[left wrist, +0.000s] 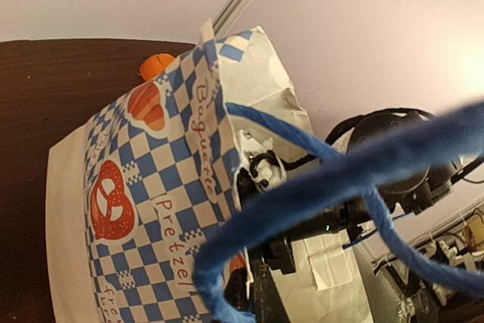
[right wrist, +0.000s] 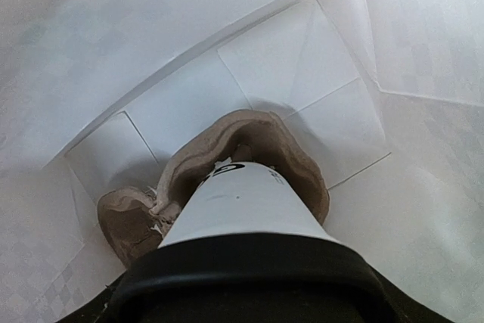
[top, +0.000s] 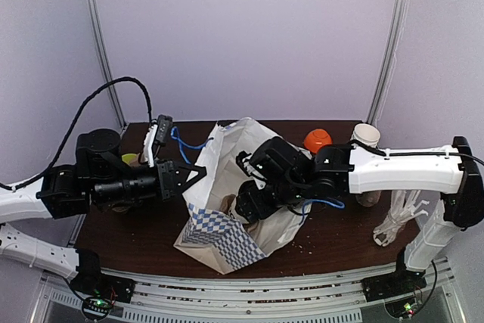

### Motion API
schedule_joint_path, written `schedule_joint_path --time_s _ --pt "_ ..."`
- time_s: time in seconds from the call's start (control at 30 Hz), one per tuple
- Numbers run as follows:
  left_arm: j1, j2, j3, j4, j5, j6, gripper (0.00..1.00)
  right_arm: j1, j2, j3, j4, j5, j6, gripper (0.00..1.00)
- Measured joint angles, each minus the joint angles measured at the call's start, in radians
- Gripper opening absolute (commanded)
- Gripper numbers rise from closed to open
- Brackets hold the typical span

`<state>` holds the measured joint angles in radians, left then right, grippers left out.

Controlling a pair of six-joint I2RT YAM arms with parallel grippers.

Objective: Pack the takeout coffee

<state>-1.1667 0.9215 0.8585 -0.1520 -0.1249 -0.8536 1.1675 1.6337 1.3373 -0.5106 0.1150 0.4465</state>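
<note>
The cup [right wrist: 242,213] is seen in the right wrist view, low in the middle of the frame, inside the bag [right wrist: 272,73]. Its black lid [right wrist: 249,274] fills the bottom edge. The white body runs up the frame to a brown pulp carrier [right wrist: 189,168], in which its base is seated. A little black print is made out at that end. The carrier is laid on the bag's folded floor, at the centre of the frame.

In the top view the bag is found at the middle of the table [top: 128,232], with its blue-checked side toward the lower edge. The cup is only partly seen there.

The right gripper [top: 249,203] is sunk into the bag's mouth from the right, and its fingers are shown in no view. The jaws are set wide, but it cannot be told whether the cup is gripped or merely straddled.

The left gripper [top: 195,174] is placed just left of the bag and is closed tight. The blue cord handle [left wrist: 363,172] is caught in it. In the left wrist view the cord is looped across the right half of the frame and down to the bottom edge, with the bag's mouth behind it.

An orange round thing [top: 318,140] and a cup stack [top: 366,135] are seen at the table's upper right. A white plastic bag [top: 397,217] is seen at the right edge.
</note>
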Motion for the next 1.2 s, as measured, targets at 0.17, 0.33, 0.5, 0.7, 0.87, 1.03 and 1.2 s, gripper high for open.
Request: schedule_joint_path --time_s 0.17,0.33,0.5,0.7,0.87,1.03,1.2 --pt "0.001 0.088 0.155 -0.122 0.102 0.170 0.00 0.009 -0.107 -0.083 0.056 0.008 -0.018 0.77" --pt "0.002 0.160 0.266 -0.199 0.193 0.340 0.00 0.026 -0.214 -0.120 0.118 0.012 -0.044 0.77" --pt "0.004 0.202 0.280 -0.231 0.257 0.467 0.00 0.073 -0.261 -0.182 0.156 0.036 -0.075 0.77" --pt "0.005 0.203 0.259 -0.223 0.308 0.566 0.00 0.093 -0.294 -0.265 0.176 0.063 -0.090 0.77" --pt "0.006 0.204 0.257 -0.202 0.338 0.599 0.00 0.095 -0.307 -0.277 0.200 0.103 -0.105 0.77" --pt "0.010 0.213 0.242 -0.178 0.359 0.610 0.00 0.095 -0.307 -0.285 0.211 0.185 -0.107 0.77" --pt "0.010 0.215 0.220 -0.159 0.380 0.617 0.00 0.095 -0.310 -0.304 0.214 0.251 -0.106 0.77"
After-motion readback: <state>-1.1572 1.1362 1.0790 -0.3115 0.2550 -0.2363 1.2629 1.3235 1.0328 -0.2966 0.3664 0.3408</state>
